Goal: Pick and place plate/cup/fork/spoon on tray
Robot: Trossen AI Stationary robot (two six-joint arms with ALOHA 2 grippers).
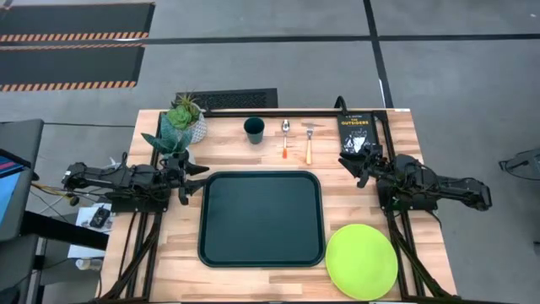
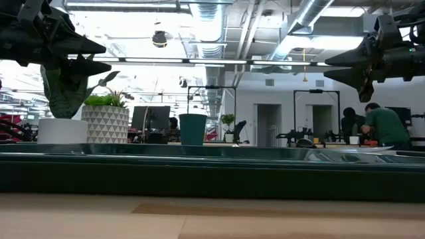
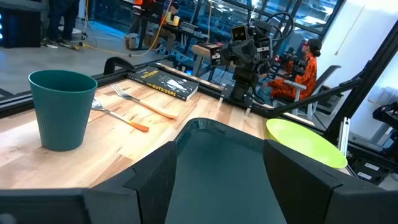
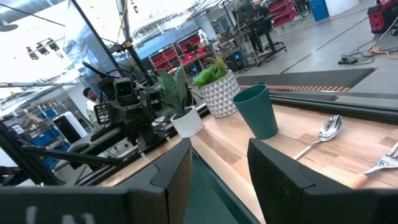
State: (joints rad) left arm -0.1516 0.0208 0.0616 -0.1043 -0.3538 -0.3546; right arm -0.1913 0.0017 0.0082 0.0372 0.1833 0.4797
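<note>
The high and left wrist views show the plate beside the tray; both arms' jaws stand apart, empty.

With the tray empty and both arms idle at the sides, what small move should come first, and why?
Probably the right gripper, open and holding nothing, should swing toward the large round lime-green plate lying on the wooden table just beside the dark green rectangular tray. It is on that arm's side, and nothing sits on the tray yet.
</note>
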